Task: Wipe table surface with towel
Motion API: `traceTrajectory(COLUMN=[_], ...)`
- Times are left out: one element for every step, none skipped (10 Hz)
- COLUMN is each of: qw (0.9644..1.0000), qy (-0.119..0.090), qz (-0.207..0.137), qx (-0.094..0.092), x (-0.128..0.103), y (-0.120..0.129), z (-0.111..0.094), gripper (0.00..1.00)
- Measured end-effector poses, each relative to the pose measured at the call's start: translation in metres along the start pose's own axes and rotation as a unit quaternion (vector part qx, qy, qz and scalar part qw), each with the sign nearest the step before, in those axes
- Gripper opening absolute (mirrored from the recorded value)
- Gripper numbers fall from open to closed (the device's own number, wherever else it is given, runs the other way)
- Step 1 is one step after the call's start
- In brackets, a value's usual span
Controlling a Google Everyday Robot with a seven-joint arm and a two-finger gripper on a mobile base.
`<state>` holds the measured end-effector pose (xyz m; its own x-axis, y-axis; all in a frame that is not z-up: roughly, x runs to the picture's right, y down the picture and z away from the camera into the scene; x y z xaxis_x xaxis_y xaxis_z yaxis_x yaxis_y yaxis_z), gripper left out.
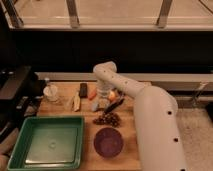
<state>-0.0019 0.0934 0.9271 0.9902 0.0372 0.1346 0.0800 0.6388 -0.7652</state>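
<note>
My white arm point(150, 115) reaches from the lower right up over the wooden table point(127, 135), bends at the back, and points down. My gripper point(103, 93) hangs just above the table's back middle. A small pale grey cloth-like lump, likely the towel point(102, 104), lies right under and in front of it. I cannot tell whether the gripper touches it.
A green tray point(47, 141) fills the front left. A purple bowl point(108, 142) and grapes point(107, 119) sit in front. A banana point(76, 102), a black block point(83, 90), an orange piece point(93, 94), a dark-handled utensil point(114, 106) and a white cup point(51, 93) lie at the back.
</note>
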Motion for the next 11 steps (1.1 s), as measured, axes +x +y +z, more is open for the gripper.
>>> traceTrajectory(qw=[1.0,0.9999,0.9997,0.9994,0.9988,0.9979,0.9973,0.9971,0.9972,0.9974,0.9975], qy=[-0.001,-0.007,-0.013,-0.02,-0.03,-0.041,-0.047,-0.052,-0.055,-0.057,-0.058], qz=[-0.003,-0.01,-0.016,-0.024,-0.033,-0.045,-0.052,-0.052,-0.048,-0.043,-0.04], qx=[0.004,0.009,0.013,0.017,0.021,0.022,0.021,0.019,0.015,0.01,0.008], x=[0.0,-0.007,-0.017,-0.032,-0.052,-0.077,-0.094,-0.106,-0.113,-0.114,-0.114], y=[-0.005,-0.013,-0.019,-0.023,-0.028,-0.03,-0.029,-0.025,-0.018,-0.012,-0.009], z=[-0.001,-0.003,-0.003,-0.003,-0.002,-0.001,0.001,0.004,0.005,0.005,0.005], gripper=[0.0,0.0,0.0,0.0,0.0,0.0,0.0,0.0,0.0,0.0,0.0])
